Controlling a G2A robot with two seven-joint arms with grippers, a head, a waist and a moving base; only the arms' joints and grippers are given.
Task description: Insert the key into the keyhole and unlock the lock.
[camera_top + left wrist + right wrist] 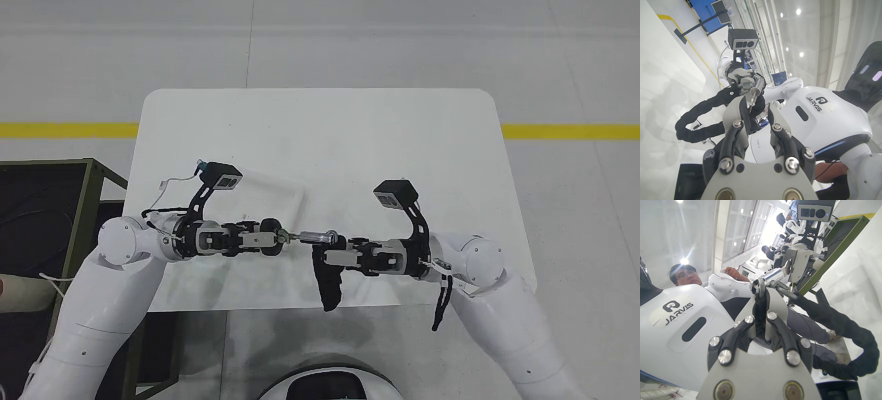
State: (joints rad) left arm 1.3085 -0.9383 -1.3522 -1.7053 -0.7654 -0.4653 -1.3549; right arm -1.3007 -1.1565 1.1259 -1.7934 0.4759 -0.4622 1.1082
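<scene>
Pinches lock (315,237) from 3 o'clock with right end effector (327,241); holds left end effector (284,238) spread at its 9 o'clock. From left wrist, shows key (752,103) in keyhole (755,92), indistinct from above.

Bright, even room light — ceiling lamps (798,11) flare; wrist-view edges seem bowed

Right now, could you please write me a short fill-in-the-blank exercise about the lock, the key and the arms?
1. The lock is clamped in the robot's ____ pincer.
2. The key has its blade in the lock's ____.
3. The lock's cable wears a ____ sleeve.
4. Both arms meet above a ____ table.
Missing words: right; keyhole; black; white.
</scene>
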